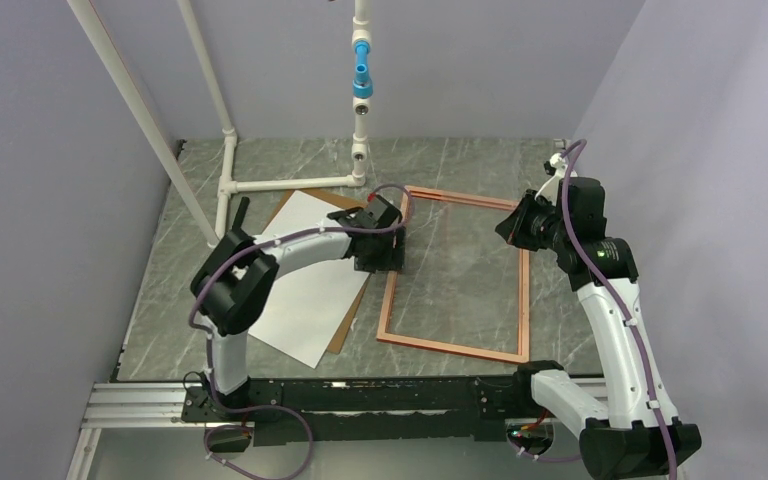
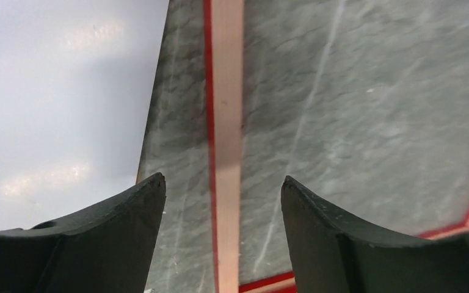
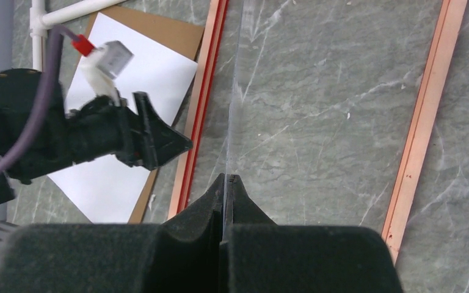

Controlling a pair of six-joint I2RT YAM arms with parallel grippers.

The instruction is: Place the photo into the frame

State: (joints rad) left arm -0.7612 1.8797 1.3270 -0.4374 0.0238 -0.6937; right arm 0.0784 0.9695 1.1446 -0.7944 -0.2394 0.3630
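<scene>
The frame (image 1: 460,347) lies flat on the marble table, pale orange-wood face up; a red edge shows along its border in the left wrist view (image 2: 227,91). The photo (image 1: 305,280), white face up, lies on the brown backing board (image 1: 345,330) left of the frame. My left gripper (image 1: 380,262) is open and empty, and its jaws straddle the frame's left border (image 2: 223,180). My right gripper (image 1: 512,225) is shut on the clear pane (image 3: 232,91), seen edge-on as a thin line above the frame's opening (image 3: 227,177).
A white pipe stand (image 1: 228,150) with a blue fitting (image 1: 361,78) rises at the back left. Purple walls close in on both sides. A metal rail (image 1: 140,405) runs along the near edge. The photo (image 3: 140,67) and board (image 3: 152,24) show behind my left gripper.
</scene>
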